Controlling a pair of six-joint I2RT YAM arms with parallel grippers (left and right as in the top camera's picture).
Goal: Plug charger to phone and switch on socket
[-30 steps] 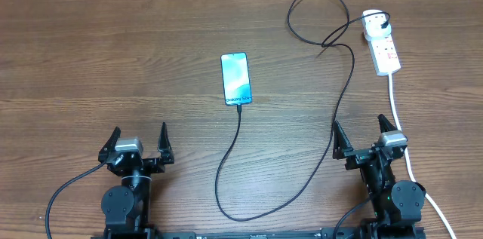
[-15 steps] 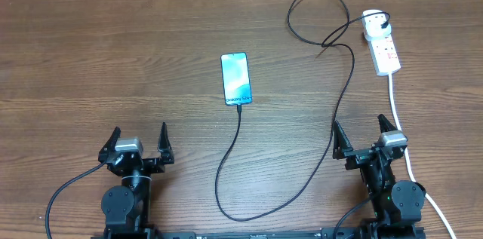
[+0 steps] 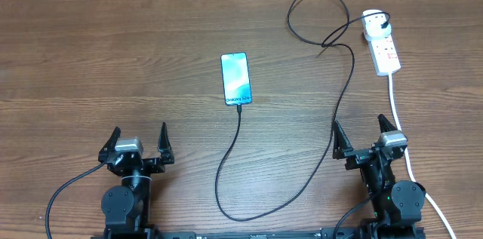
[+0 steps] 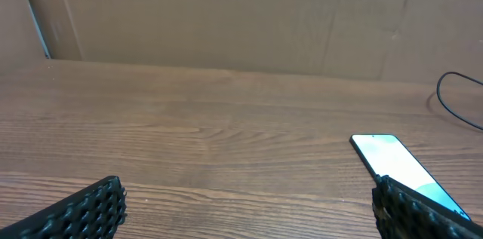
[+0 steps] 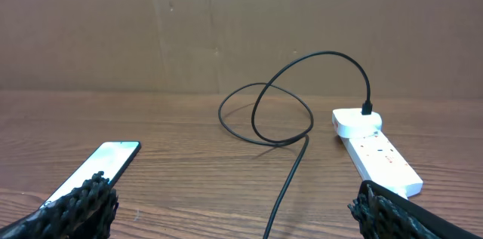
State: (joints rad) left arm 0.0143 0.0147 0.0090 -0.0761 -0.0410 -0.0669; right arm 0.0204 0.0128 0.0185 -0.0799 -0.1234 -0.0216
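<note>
Bench (image 3: 113, 58): brown wood.
Phone (image 3: 235, 78): centre; charger (image 3: 343, 88) meets its 6 o'clock end.
Socket (image 3: 383, 43): 2 o'clock, charger's head seated.
Left tool (image 3: 139, 129): released.
Right tool (image 3: 359, 122): released.

Soft, even, warm light from above. Overhead view sharp; counter (image 3: 113, 58) grain crisp, shadows faint and short. Phone (image 3: 235, 78) screen glows; in wrist views it washes out near white. Wrist views slightly softer, bottom corners dark, nearest parts blurred.
</note>
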